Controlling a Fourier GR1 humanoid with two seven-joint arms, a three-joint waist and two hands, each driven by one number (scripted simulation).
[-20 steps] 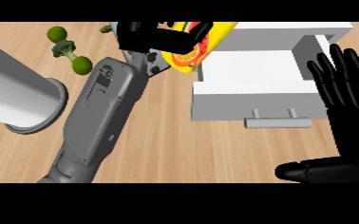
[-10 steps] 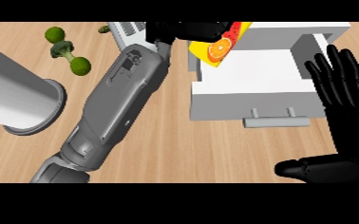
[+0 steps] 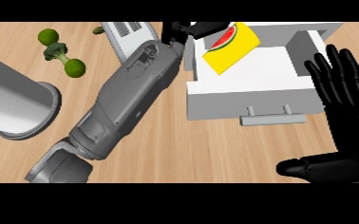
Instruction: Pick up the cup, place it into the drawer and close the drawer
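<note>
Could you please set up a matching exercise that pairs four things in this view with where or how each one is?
Things:
1. cup
2. broccoli
3. right hand
4. drawer

Places or states:
a. open, fingers up, resting at the view's right edge
b. lying on the wooden counter at the far left
c. pulled open, white, with its handle toward the robot
d. yellow, let go by the left hand over the open compartment

Pairs: 1-d, 2-b, 3-a, 4-c
</note>
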